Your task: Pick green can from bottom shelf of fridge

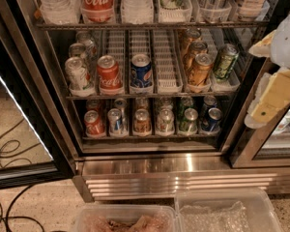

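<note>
The fridge (159, 175) stands open in front of me. Its bottom shelf (150, 137) holds a front row of short cans. The green can (188, 120) is fifth from the left, between a pale can (165, 121) and a blue can (212, 120). A second green can (185, 103) stands right behind it. My gripper (254, 82) hangs at the right edge of the view, outside the fridge, to the right of and above the green can. Its cream fingers (274, 96) are apart and hold nothing.
The shelf above has white lane trays with a red Coca-Cola can (109, 74), a Pepsi can (141, 72), gold cans (199, 70) and a bigger olive patterned can (224, 62). The open glass door (19, 129) is at left. Clear plastic bins (222, 211) sit on the floor.
</note>
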`<action>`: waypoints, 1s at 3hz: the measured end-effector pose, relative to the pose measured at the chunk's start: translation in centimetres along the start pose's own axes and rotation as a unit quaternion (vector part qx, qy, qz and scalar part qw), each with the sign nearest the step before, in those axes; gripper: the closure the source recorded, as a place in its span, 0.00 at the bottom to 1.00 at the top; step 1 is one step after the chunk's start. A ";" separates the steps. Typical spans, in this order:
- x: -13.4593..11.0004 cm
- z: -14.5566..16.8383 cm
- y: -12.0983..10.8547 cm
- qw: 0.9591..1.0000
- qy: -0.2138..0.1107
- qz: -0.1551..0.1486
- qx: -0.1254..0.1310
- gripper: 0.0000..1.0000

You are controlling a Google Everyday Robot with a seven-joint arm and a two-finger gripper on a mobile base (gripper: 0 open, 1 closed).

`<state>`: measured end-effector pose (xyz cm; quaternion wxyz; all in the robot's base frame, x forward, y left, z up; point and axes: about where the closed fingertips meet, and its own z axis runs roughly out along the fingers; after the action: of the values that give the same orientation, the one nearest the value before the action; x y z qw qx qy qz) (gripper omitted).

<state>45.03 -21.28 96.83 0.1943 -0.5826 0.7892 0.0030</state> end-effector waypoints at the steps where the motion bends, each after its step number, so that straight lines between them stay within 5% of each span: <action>1: -0.4 4.2 -0.6 0.995 -0.091 0.018 -0.042 0.00; 3: -1.3 4.4 -0.5 0.992 -0.114 0.024 -0.051 0.00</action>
<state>47.11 -19.20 93.31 0.2534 -0.5687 0.7742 0.1142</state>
